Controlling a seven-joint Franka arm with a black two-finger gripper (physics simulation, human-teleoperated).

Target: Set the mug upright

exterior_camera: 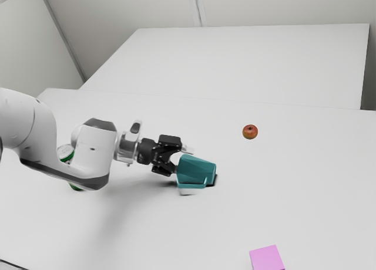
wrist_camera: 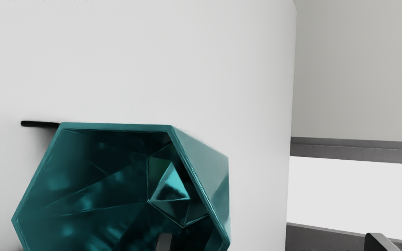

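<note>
Mug (exterior_camera: pixel 197 170), teal and on its side on the table (exterior_camera: pixel 317 182), is what we have to stand up. From the exterior view's left, we pass a green can (exterior_camera: pixel 66 152), partly hidden by our arm (exterior_camera: pixel 94 147), which reaches right to our gripper (exterior_camera: pixel 183 159). Its jaws are parted and hold nothing: one fingertip (wrist_camera: pixel 164 242) shows against the mouth, the other (wrist_camera: pixel 379 240) outside, past the wall.

Just ahead lies the mug, mouth toward us and base pointing away, its long axis running roughly along our reach. That is what the next move turns on: we judge that the near wall should sit between the fingers before we close, then we lift and swing the mouth up and the base down. A shallow pinch at the rim could slip or push the mug away.

Farther right, well apart from it, are an apple (exterior_camera: pixel 249 131) and a pink block (exterior_camera: pixel 267 259).
</note>
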